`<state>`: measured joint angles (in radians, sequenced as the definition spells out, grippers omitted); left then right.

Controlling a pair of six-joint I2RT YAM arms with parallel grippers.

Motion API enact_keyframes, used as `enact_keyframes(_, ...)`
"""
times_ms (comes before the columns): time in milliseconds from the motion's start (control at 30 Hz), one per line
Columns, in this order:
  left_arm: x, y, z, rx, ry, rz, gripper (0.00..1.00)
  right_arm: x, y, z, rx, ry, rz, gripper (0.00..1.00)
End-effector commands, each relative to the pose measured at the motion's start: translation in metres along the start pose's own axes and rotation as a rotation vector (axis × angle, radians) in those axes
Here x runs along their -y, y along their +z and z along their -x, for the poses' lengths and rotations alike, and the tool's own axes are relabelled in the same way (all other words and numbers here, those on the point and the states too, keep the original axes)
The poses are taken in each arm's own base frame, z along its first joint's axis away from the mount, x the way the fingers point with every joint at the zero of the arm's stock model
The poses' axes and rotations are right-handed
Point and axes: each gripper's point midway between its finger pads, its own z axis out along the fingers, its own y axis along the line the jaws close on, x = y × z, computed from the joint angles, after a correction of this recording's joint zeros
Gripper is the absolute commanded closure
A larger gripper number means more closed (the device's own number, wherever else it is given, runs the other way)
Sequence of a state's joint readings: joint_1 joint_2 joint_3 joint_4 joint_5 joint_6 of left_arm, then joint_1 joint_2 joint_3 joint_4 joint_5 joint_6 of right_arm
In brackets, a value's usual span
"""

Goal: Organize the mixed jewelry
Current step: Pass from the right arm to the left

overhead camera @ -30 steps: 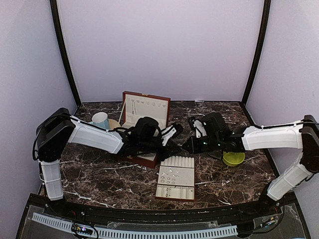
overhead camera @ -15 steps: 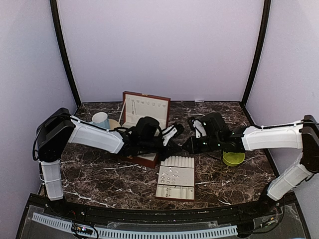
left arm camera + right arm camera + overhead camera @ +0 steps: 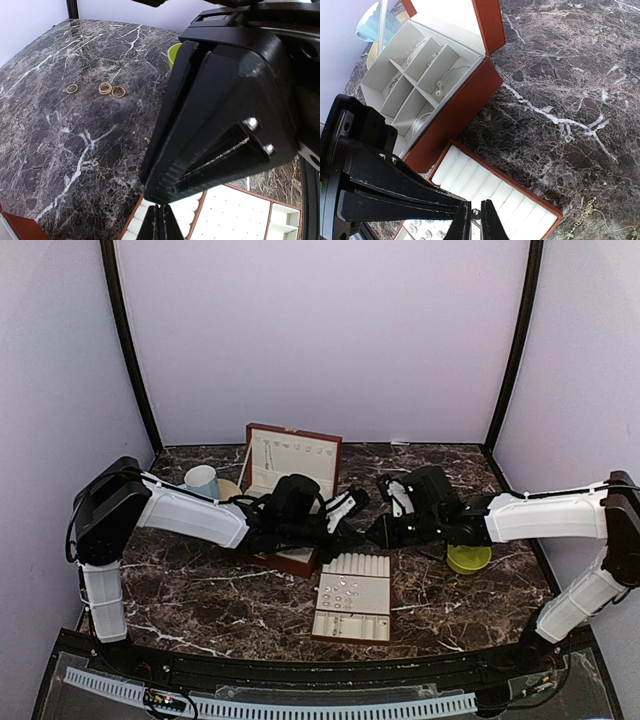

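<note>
1. The left gripper (image 3: pixel 161 224) has its fingers pressed together. Three gold rings (image 3: pixel 105 89) lie on the table (image 3: pixel 60 150), far up and left of them.
2. The right gripper (image 3: pixel 476 220) hangs right over the ring tray (image 3: pixel 485 185). Its fingers are almost together, and I cannot tell if they pinch anything.
3. A thin chain (image 3: pixel 585 206) lies off to their right, so the right arm is nearer to it.

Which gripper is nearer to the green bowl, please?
Right. The right gripper sits just left of the green bowl; the left gripper is farther left, by the open wooden box.
</note>
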<state>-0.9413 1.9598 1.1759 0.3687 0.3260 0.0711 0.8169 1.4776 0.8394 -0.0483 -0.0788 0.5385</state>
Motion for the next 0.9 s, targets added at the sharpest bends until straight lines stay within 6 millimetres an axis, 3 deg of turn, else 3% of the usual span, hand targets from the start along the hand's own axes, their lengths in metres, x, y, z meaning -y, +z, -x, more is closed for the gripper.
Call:
enact_keyframes(0,0.006,-0.001,0.015,0.041,0.007,-0.019,1.0,-0.014,-0.012,0.022,0.095,0.007,0.037,0.85)
enact_keyframes(233,0.0,-0.021,0.037,0.133,-0.082,0.044,1.0,-0.014,-0.038,0.043,0.211,0.04,0.087,0.52)
enact_keyframes(400,-0.003,-0.037,0.049,0.191,-0.123,0.084,1.0,-0.021,-0.062,0.061,0.296,0.034,0.163,0.35)
enact_keyframes(667,-0.008,-0.064,0.068,0.276,-0.176,0.14,1.0,-0.031,-0.091,0.07,0.393,0.056,0.298,0.23)
enact_keyframes(867,0.004,-0.091,0.091,0.412,-0.185,0.094,1.0,-0.059,-0.1,0.067,0.383,0.074,0.492,0.2)
